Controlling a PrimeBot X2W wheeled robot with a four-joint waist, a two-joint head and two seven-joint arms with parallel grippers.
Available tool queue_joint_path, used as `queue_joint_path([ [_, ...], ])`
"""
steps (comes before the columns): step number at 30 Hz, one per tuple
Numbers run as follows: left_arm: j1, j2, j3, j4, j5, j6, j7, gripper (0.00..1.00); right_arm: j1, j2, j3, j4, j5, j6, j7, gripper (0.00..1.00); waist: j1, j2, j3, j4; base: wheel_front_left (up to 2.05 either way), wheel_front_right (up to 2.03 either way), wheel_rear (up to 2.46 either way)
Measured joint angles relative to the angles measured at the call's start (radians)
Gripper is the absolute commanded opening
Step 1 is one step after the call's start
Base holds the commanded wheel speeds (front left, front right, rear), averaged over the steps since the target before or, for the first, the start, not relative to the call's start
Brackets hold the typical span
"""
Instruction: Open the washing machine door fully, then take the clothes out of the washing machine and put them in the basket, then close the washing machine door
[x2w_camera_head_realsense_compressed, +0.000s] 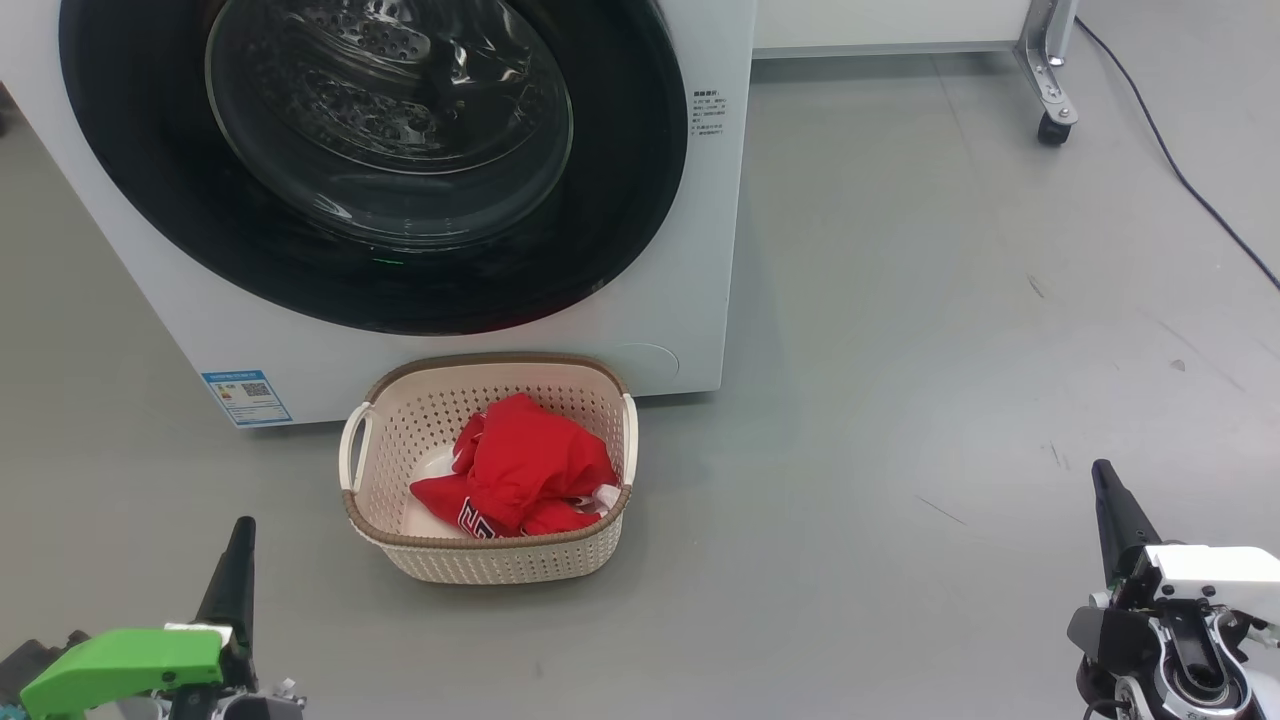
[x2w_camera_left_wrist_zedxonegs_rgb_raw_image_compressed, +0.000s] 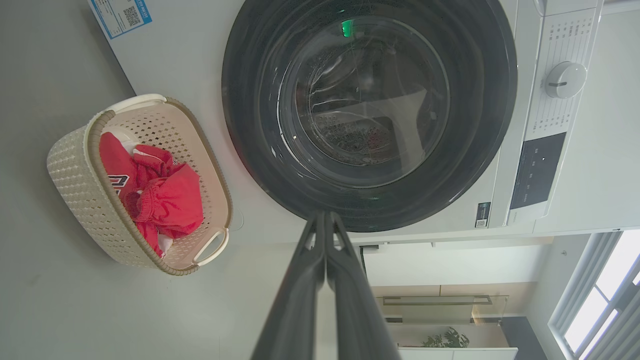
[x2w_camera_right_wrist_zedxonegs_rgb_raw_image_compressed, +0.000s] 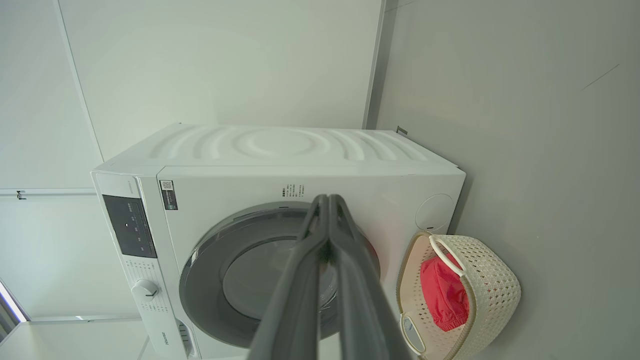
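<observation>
The white washing machine (x2w_camera_head_realsense_compressed: 690, 300) stands at the top left, and its round black door (x2w_camera_head_realsense_compressed: 130, 190) with the glass bowl lies flat against the front, shut. Through the glass I see bare steel drum. On the floor just before the machine sits the cream basket (x2w_camera_head_realsense_compressed: 500, 565), holding the crumpled red clothes (x2w_camera_head_realsense_compressed: 525, 470). My left gripper (x2w_camera_head_realsense_compressed: 238, 560) is at the lower left, shut and empty, well short of the basket. At the lower right my right gripper (x2w_camera_head_realsense_compressed: 1110, 500) is shut and empty too. Each wrist view shows its gripper's fingers (x2w_camera_left_wrist_zedxonegs_rgb_raw_image_compressed: 325, 240) (x2w_camera_right_wrist_zedxonegs_rgb_raw_image_compressed: 327, 225) pressed together, pointing toward the machine.
Grey floor spreads to the right of the machine. A metal frame leg on a caster (x2w_camera_head_realsense_compressed: 1052, 110) stands at the top right, with a black cable (x2w_camera_head_realsense_compressed: 1180, 170) running along the floor. A blue sticker (x2w_camera_head_realsense_compressed: 245, 397) marks the machine's lower front.
</observation>
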Motion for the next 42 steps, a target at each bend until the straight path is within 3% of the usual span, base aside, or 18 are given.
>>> queue_joint_path([
  [42,-0.002,0.0,0.004,0.016,0.0,-0.008,0.005,0.0,-0.002,0.001,-0.004,0.009,0.0,0.003,0.002,0.0,0.0,0.0,-0.001,0.0,0.0,0.0,0.0],
])
